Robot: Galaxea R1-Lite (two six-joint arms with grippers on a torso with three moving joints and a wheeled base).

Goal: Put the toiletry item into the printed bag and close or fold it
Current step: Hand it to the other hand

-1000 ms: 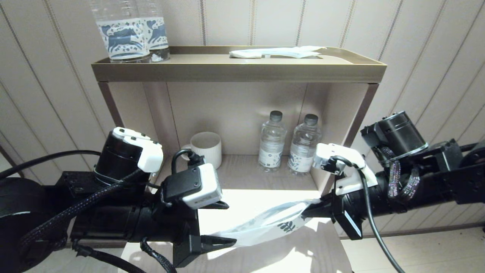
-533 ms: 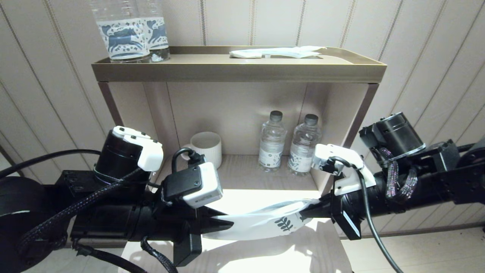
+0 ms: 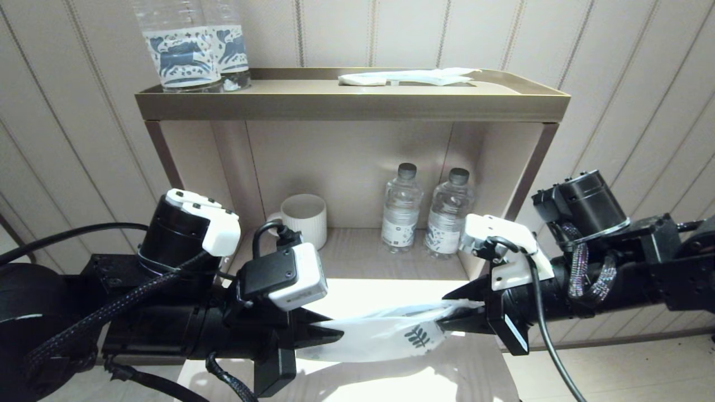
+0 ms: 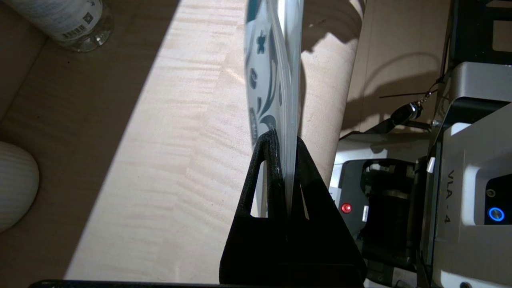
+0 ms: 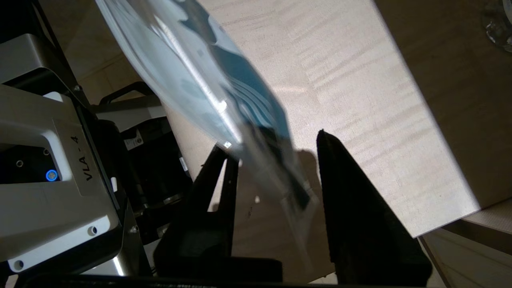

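Left gripper jaws clamped on white leaf-printed plastic bag; right gripper jaws parted around bag's 3 o'clock end.

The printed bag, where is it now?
In the head view the printed bag hangs low at centre above the wooden shelf, between the left gripper, shut on its end, and the open right gripper.

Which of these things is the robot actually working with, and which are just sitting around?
In use:
- printed bag
- left gripper, shut on the bag's end
- right gripper, open around its other end

Lying about:
- mug
- bottles
- top-shelf bottles
- white packet
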